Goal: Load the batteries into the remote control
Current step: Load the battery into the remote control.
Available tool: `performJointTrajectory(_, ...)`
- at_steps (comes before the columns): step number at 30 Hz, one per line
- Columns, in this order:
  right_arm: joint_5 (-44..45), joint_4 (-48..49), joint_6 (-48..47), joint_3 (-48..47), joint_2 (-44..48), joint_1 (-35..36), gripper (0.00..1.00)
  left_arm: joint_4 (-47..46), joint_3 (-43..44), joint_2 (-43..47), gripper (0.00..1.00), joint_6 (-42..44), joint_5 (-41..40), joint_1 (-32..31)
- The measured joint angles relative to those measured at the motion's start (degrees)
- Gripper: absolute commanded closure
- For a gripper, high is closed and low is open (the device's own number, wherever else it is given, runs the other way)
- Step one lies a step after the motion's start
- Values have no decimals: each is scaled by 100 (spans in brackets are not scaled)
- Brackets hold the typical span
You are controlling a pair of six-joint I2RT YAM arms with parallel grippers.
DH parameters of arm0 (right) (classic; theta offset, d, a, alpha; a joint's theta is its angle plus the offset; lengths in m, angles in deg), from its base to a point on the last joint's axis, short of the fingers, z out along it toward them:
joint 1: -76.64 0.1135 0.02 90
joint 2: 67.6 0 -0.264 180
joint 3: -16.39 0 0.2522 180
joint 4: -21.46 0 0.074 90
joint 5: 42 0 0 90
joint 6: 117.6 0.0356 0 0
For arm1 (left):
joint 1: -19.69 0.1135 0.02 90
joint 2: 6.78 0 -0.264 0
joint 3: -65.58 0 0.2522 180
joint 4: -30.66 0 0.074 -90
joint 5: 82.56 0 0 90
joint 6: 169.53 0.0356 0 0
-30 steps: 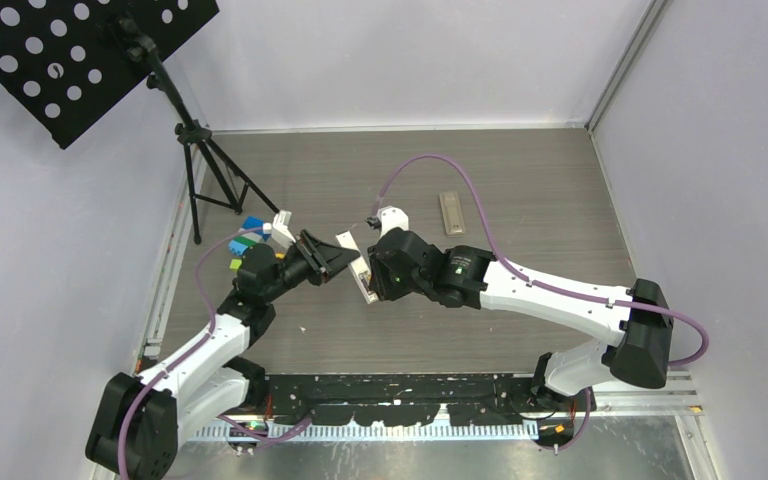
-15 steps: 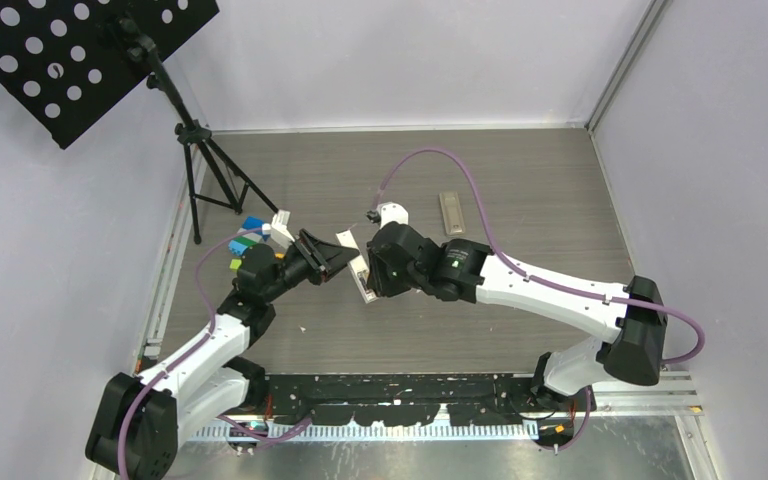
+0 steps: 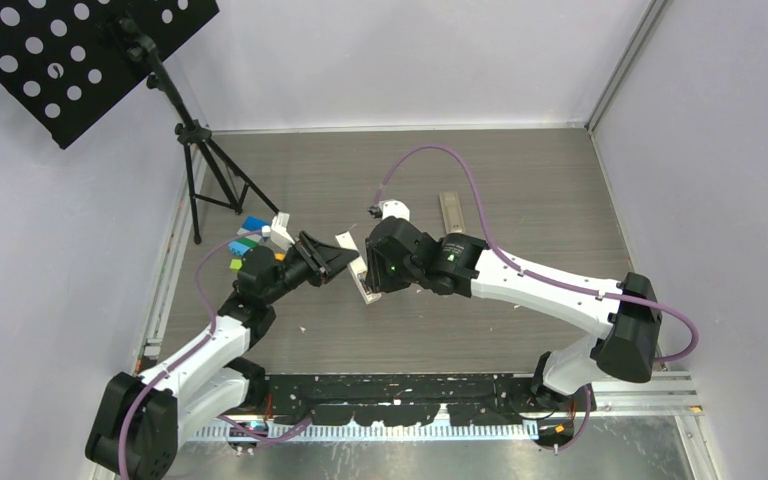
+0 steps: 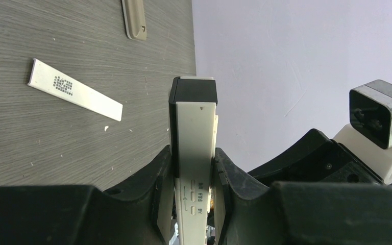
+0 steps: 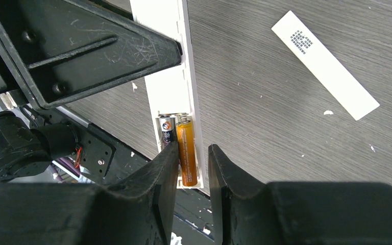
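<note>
Moved: right arm has swung slightly toward the desk's left edge since the earlier frame; left arm unchanged
Left hand: narrowly parted and clamped on the remote control; its black fingers press the two long sides
Right hand: fingers a little apart and gripping nothing; they straddle the orange battery; the left fingertip overlaps the lower end of the dark battery
Remote control: slim white plastic bar with a black end cap; long axis runs from the far edge toward the near edge, slightly slanted; sits left of the desk's middle
Batteries: two thin cylinders lying side by side in the open bay at the remote's near end, lengthwise along it; a coil spring shows at the orange one's far end
Desk: grey wood-grain surface; a flat white strip with a printed patch lies loose on it; a beige second remote lies nearer the far edge
</note>
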Motion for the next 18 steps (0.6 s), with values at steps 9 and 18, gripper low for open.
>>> performJointTrajectory(9, -101, 0, 52, -2, 0, -50, 60, -37, -9, -2, 100, -4, -7, 0)
performJointTrajectory(18, -442, 205, 210, 87, 37, -114, 54, -68, -17, 39, 100, -13, -15, -2)
